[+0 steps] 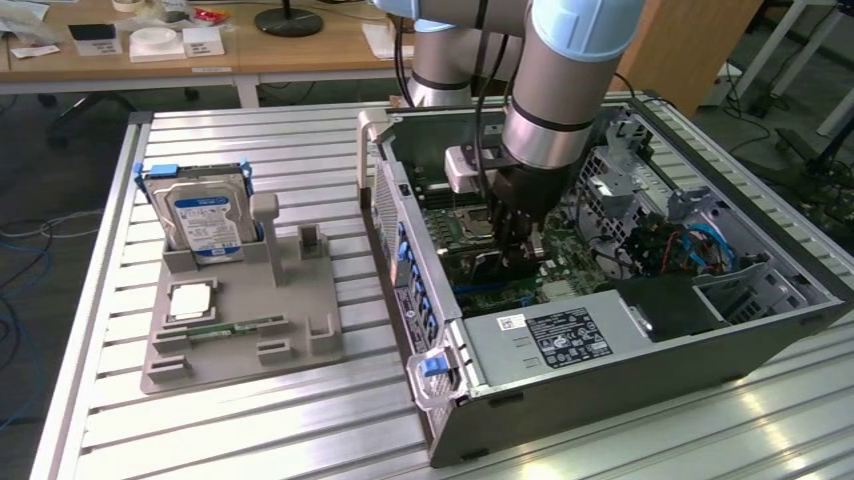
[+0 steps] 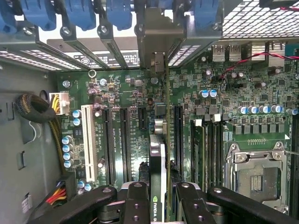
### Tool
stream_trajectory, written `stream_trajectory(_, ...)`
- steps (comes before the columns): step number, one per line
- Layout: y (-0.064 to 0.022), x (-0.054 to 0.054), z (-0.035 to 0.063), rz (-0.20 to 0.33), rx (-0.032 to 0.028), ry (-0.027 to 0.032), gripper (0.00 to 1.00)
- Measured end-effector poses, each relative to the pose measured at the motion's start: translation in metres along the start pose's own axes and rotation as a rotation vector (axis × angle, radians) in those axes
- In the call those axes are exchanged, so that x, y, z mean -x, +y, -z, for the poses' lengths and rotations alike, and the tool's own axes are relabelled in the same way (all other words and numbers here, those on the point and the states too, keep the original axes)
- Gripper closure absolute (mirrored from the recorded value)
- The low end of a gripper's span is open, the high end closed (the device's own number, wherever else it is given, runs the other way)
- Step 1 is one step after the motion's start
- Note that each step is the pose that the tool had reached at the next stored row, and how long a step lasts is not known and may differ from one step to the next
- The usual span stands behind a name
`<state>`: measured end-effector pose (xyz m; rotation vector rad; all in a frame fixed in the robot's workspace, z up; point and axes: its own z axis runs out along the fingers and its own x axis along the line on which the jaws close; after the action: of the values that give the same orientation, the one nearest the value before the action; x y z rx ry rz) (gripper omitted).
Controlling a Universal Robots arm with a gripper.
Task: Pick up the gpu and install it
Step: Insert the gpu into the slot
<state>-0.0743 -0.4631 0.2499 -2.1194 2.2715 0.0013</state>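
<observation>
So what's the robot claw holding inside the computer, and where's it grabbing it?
The gripper holds the gpu edge-on, pinched by its upper edge, above the motherboard slots.

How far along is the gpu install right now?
Done: the gpu is off the parts tray and inside the computer case. In hand: the gripper holds it edge-on over the motherboard slots. Left: it doesn't look seated in a slot yet.

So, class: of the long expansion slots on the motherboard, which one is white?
The white slot, the outermost one, beside the yellow-wired connector. The other slots are black; the gpu stands among those.
</observation>
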Motion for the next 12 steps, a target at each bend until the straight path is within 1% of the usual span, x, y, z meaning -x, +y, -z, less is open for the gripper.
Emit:
stream_trajectory(4,0.0006,-0.0001,-0.0037,0.000,0.0001,0.0002,0.73)
stream_trajectory(12,0.0007,-0.0002,-0.0041,0.000,0.0001,-0.0001,0.73)
